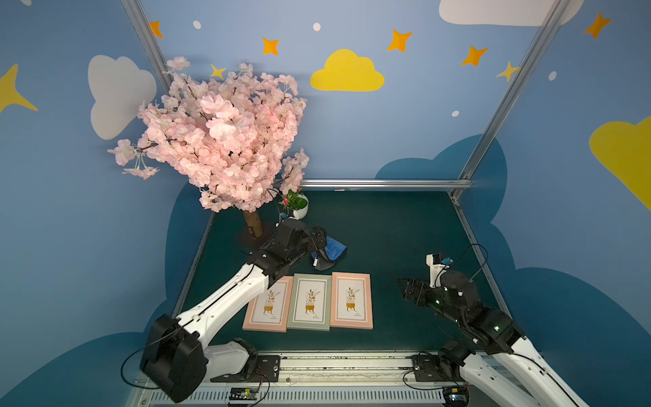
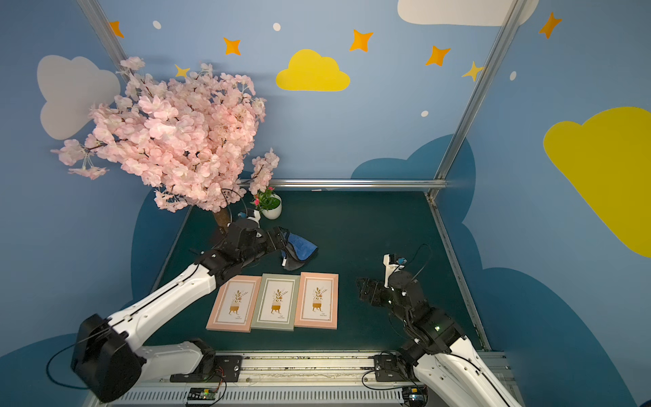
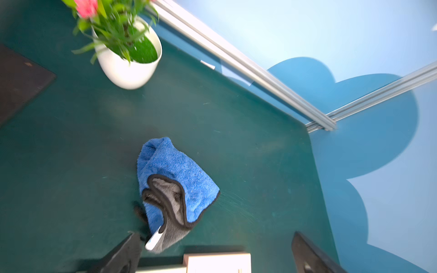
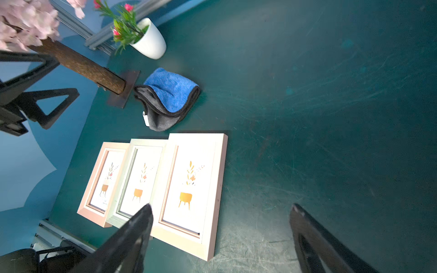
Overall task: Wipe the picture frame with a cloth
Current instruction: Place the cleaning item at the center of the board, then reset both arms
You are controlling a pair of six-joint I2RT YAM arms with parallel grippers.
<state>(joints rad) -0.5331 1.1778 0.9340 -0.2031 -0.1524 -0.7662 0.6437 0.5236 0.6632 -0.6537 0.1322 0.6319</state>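
Cloth (image 1: 333, 248) bunched on mat (image 1: 387, 229), twelve o'clock of frames (image 1: 310, 303); left gripper (image 1: 318, 238) at its nine o'clock, nearer. Left wrist: we see jaws splayed, empty, cloth just ahead. Right wrist: right gripper (image 4: 220, 208) open, near frames.

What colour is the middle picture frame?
The middle frame is sage grey-green; it shows best in a top view.

White-shelled left arm (image 1: 225, 299) and right arm (image 1: 521, 370) carry black joint housings and looping black cables.
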